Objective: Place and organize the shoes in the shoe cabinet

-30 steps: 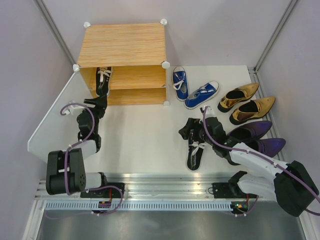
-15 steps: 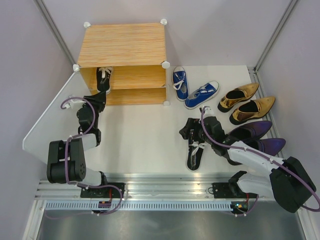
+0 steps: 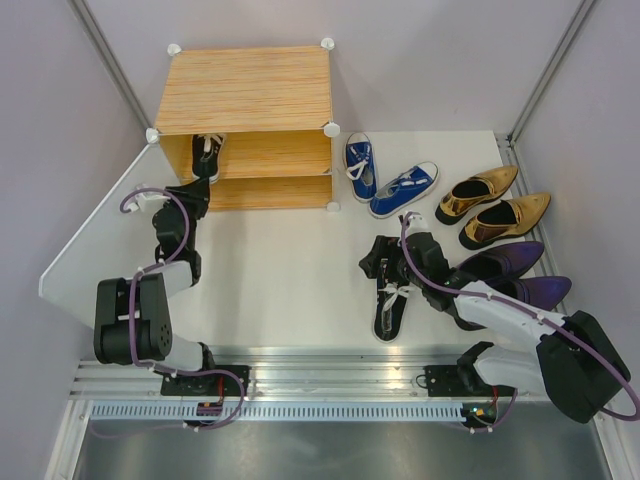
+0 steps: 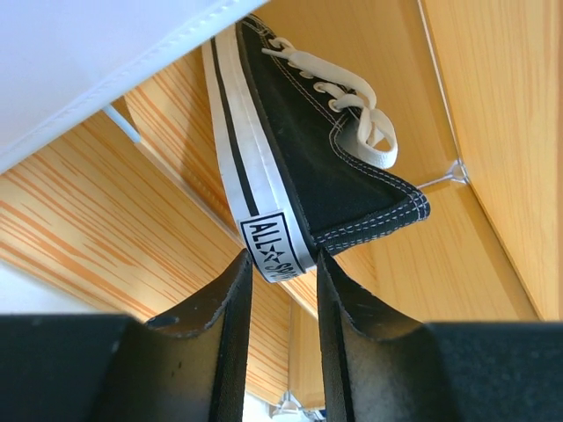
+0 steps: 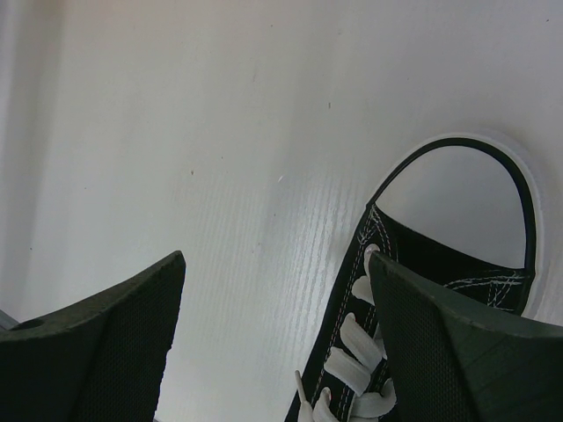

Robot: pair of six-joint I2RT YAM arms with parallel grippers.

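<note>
Pale lilac walls close in a white tabletop point(image 3: 290, 270), cut off on the near side by the metal rail point(image 3: 330, 385) that carries both arm bases. Biggest on it is the shoe cabinet point(image 3: 245, 90), straight ahead of the left claw point(image 3: 198, 188); from above only its wood-grain top and the front edges of its shelves show, the insides mostly hidden. Its pale door panel point(image 3: 85, 250) slants out to that claw's left, and the wrist view catches just a corner of it. The left arm point(image 3: 170, 260) partly masks its claw from overhead. Up close, the jaws are drawn to a narrow slot with the heel of the first black sneaker point(image 3: 207, 155) right at their tips, but whether they pinch it or merely touch it I cannot tell. That shoe lies in the upper compartment, toe inward, its front half hidden from above. The right arm point(image 3: 500, 310) lies across the purple heels point(image 3: 505, 262), covering their rear parts. Ahead and to the right of the right claw point(image 3: 385, 262) sit the gold heels point(image 3: 480, 192), and ahead of it the blue sneakers point(image 3: 403, 188), beside the cabinet's right corner. The right claw stands wide open and empty over the toe end of the second black sneaker point(image 3: 392, 300); its wrist camera cuts off the heel.
</note>
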